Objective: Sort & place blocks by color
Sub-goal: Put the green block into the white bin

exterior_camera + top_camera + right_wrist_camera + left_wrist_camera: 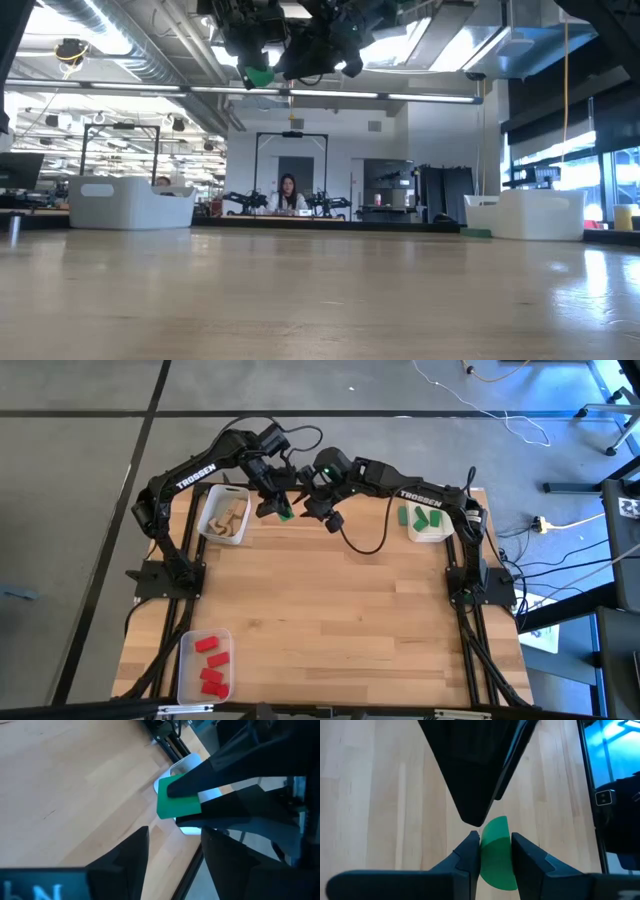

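High over the far middle of the table, my left gripper is shut on a green block with a rounded edge. The low view shows this block well above the tabletop. My right gripper stands open, facing it from the table's right. Its fingers are close to the block but apart from it. Wooden blocks lie in the far-left bin, green blocks in the far-right bin, and red blocks in the near-left bin. My left gripper pinches the green block between its two fingers, one on its flat side and the other on its rounded side. The fingers slant downward, coming from the table's left. The block is lifted clear of the table, and part of it sticks out past the fingertips.
Three bins stand on the table: far left, far right and near left. A black cable hangs from the right arm over the far middle. Bare wood fills the centre.
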Tool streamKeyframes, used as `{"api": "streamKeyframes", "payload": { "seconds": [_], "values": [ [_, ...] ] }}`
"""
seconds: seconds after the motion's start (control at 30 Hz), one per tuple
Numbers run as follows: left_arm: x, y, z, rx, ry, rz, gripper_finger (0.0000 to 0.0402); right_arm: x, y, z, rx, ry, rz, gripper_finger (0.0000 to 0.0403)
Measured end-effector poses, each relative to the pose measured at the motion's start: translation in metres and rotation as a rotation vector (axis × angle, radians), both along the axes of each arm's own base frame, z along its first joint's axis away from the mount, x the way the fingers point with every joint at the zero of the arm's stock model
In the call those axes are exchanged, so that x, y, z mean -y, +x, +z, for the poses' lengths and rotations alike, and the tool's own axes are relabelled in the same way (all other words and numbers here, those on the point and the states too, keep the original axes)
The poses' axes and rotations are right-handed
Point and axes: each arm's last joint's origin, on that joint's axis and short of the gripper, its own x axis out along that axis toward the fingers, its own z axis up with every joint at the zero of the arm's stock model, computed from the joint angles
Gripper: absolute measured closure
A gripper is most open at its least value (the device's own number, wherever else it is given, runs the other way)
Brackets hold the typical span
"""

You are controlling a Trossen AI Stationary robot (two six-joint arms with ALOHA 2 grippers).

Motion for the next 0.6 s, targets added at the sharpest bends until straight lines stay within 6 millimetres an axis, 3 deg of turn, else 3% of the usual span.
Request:
{"api": "streamKeyframes", "payload": {
  "seconds": [0.6],
  "values": [
    [-0.0006, 0.0006, -0.0003, -0.009, 0.03, 0.004, 0.032, -0.0026, 0.0007, 0.0001, -0.003, 0.043, -0.027, 0.0216]
  ]
}}
